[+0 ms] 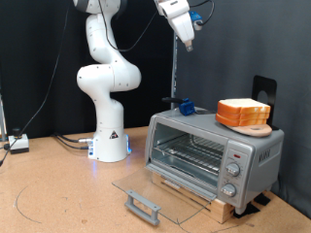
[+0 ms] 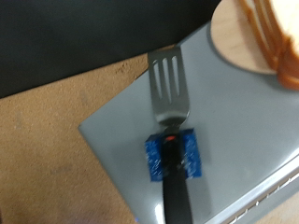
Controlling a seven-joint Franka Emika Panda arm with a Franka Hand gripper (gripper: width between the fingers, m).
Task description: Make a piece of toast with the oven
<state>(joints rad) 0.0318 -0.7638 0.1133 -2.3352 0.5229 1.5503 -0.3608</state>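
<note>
The silver-grey oven (image 1: 255, 155) stands at the exterior view's right on a wooden base, its glass door (image 1: 160, 192) dropped open and flat. Its wire rack (image 1: 190, 153) shows no bread. A stack of bread slices (image 1: 243, 112) sits on a round wooden board (image 2: 234, 42) on the oven's top; no single slice shows apart from it. A metal spatula (image 2: 168, 89) with a blue block (image 2: 171, 157) on its black handle lies on the oven top (image 2: 234, 131), also seen in the exterior view (image 1: 185, 107). My gripper (image 1: 187, 39) hangs high above the spatula, holding nothing I can see.
The white robot base (image 1: 109, 136) stands on the brown table at the exterior view's left, with cables beside it (image 1: 68, 141). The oven's knobs (image 1: 233, 173) are on its right panel. A black stand (image 1: 264, 92) rises behind the oven.
</note>
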